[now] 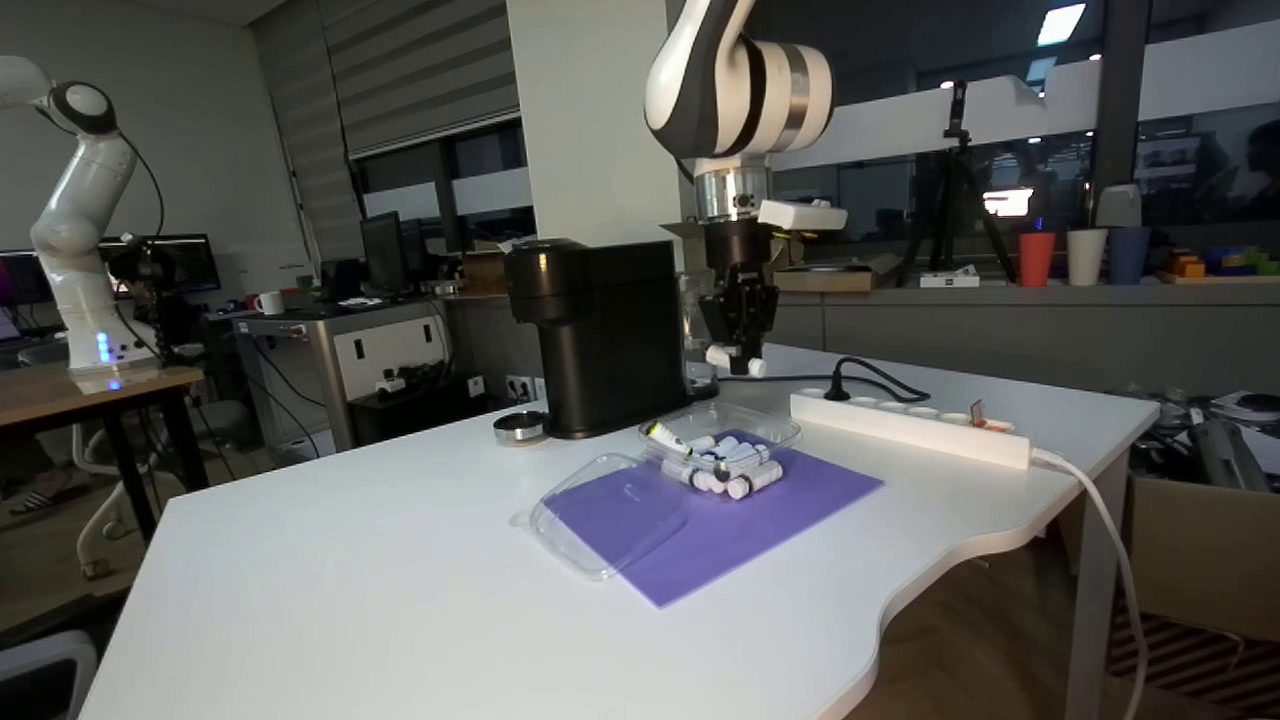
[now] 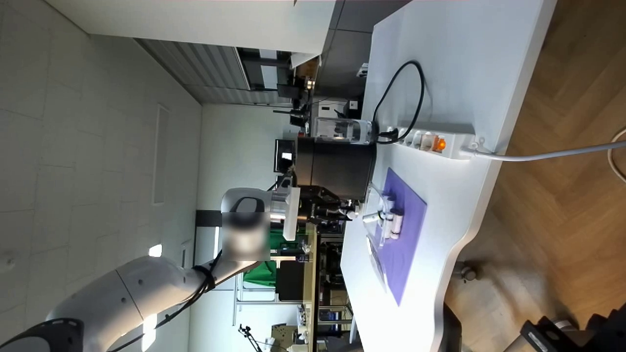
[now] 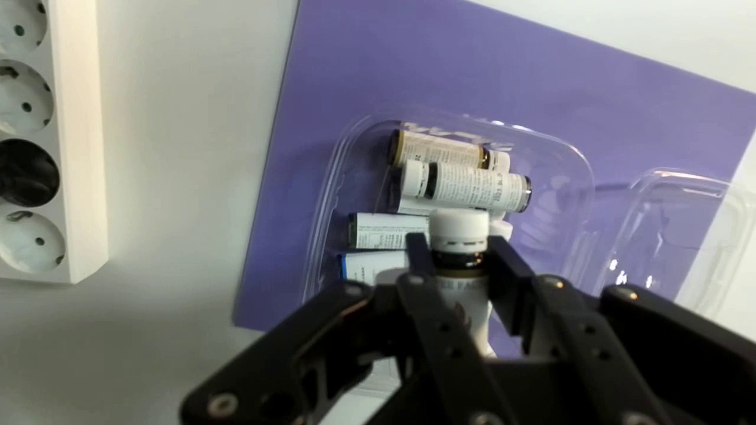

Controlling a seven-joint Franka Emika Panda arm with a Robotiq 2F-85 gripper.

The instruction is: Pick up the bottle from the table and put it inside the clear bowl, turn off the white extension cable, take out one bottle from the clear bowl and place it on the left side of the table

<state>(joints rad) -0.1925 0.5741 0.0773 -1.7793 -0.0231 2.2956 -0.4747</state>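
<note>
My gripper (image 1: pixel 740 345) is shut on a white-capped bottle (image 3: pixel 459 229) and holds it above the clear bowl (image 1: pixel 792 432). The held bottle also shows in an exterior view (image 2: pixel 351 214). The bowl (image 3: pixel 585 162) holds several small white-labelled bottles (image 3: pixel 478 188), lying on their sides and partly stacked; my fingers hide some. The white extension cable (image 1: pixel 910 432) lies on the white table (image 1: pixel 350 600); a black plug sits in one socket. An orange light (image 2: pixel 440 144) glows at its cord end. Part of its socket bar shows in the wrist view (image 3: pixel 80 153).
A clear lid (image 1: pixel 605 520) lies beside the bowl, partly on a purple sheet (image 1: pixel 740 550) under both. A tall black machine (image 1: pixel 620 340) stands behind the bowl, with a round metal dish (image 1: pixel 520 428) near its base. A black cord (image 2: pixel 421 93) loops from the plug.
</note>
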